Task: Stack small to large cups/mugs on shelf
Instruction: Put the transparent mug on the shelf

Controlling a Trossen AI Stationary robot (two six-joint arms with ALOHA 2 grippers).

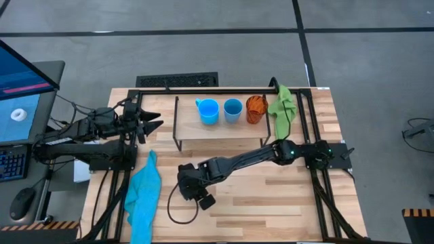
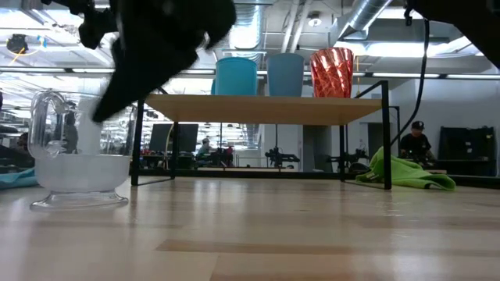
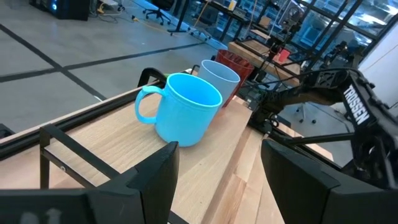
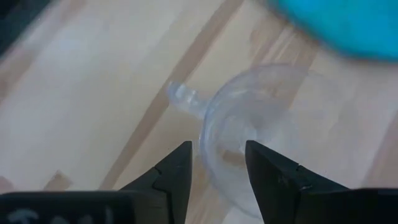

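Observation:
A light-blue mug [image 1: 207,110], a blue cup [image 1: 232,110] and an orange cup [image 1: 255,108] stand in a row on the shelf [image 1: 224,129]. The clear glass cup [image 2: 78,176] stands upright on the table in front of the shelf, its handle [image 2: 45,117] raised. My right gripper [image 4: 219,152] is open, pointing down just above the glass cup [image 4: 273,130]. Its fingers stand on either side of the rim near the handle [image 4: 181,96]. I cannot tell whether they touch it. My left gripper [image 1: 157,123] is open and empty left of the shelf, facing the light-blue mug [image 3: 186,115].
A green cloth [image 1: 283,108] lies at the shelf's right end. A blue cloth [image 1: 144,193] lies near the table's left front, beside the right gripper. The black frame rails [image 1: 315,169] run along the table's sides. A bare tabletop [image 1: 271,196] lies in front of the shelf.

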